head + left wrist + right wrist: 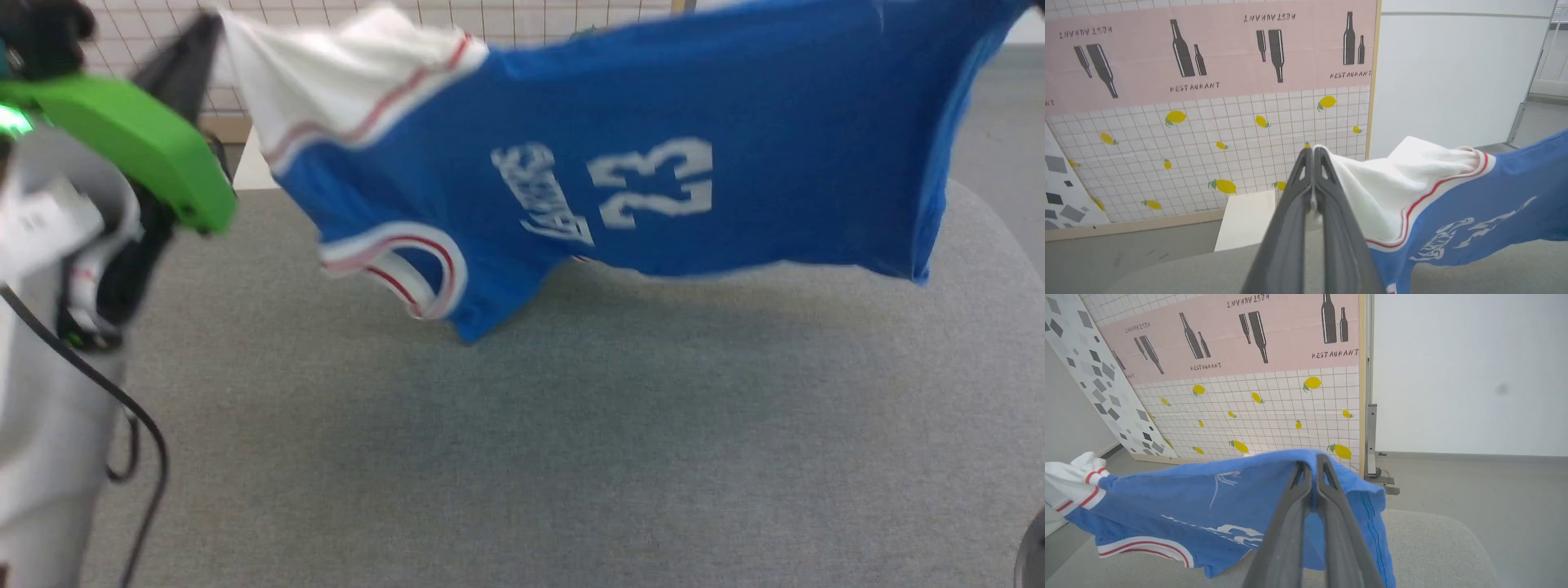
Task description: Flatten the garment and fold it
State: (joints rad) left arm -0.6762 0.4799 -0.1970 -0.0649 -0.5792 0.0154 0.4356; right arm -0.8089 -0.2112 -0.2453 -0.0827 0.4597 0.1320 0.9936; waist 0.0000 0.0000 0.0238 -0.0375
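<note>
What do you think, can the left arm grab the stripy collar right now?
Probably not. The left gripper is shut on the white sleeve of the garment, holding it up, so its fingers are busy. The collar hangs free below with nothing in front, but reaching it would mean letting go first.

The royal-blue soft T-shirt with white sleeves (775, 106) bears a white "23", with a blurred white script word just beside it. On the pink paper wall band (1229, 53) behind the shirt, "RESTAURANT" repeats in dark capitals, some inverted.
</note>
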